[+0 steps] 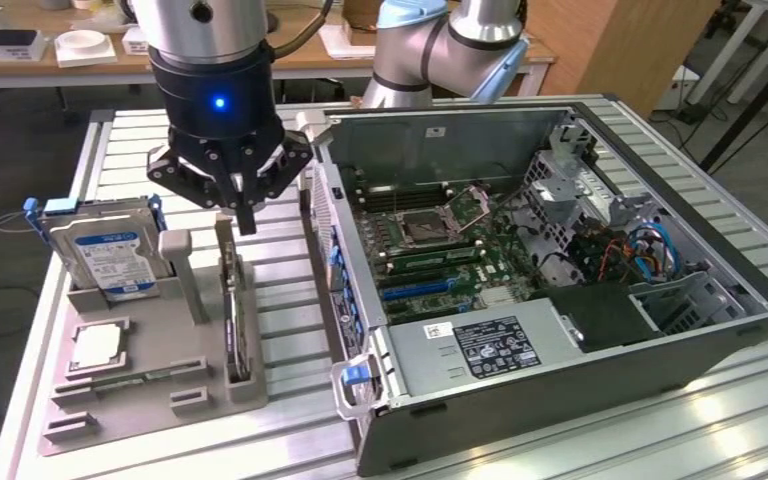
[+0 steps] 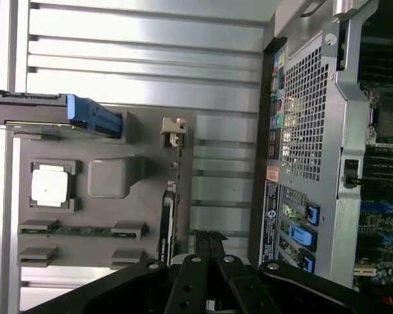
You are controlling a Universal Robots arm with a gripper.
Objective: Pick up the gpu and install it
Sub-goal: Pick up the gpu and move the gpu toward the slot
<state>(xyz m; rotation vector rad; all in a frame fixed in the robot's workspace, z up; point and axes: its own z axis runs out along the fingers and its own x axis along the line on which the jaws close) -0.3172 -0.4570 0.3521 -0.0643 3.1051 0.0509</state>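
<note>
My arm comes straight down from above, wrist vertical, and my claw points down at the grey tray. My fingers are pressed together with nothing between them. The tips hang over the tray's edge nearest the computer case.

The gpu stands on its long edge in a narrow slot along that same side of the tray. It is a thin dark card, and its pale bracket end is toward the tray's hard-drive end. My fingertips are several centimetres above it, clear of its upper edge, and they do not touch it. In the wrist view they sit a little to the case side of the card.

The blue-labelled hard drive stands upright at the tray's far end. The square processor lies flat in a pocket in the middle of the tray. The green memory stick stands on its long edge in a slot toward the tray's near end. The computer case stands open just beside the tray, with its board exposed.
</note>
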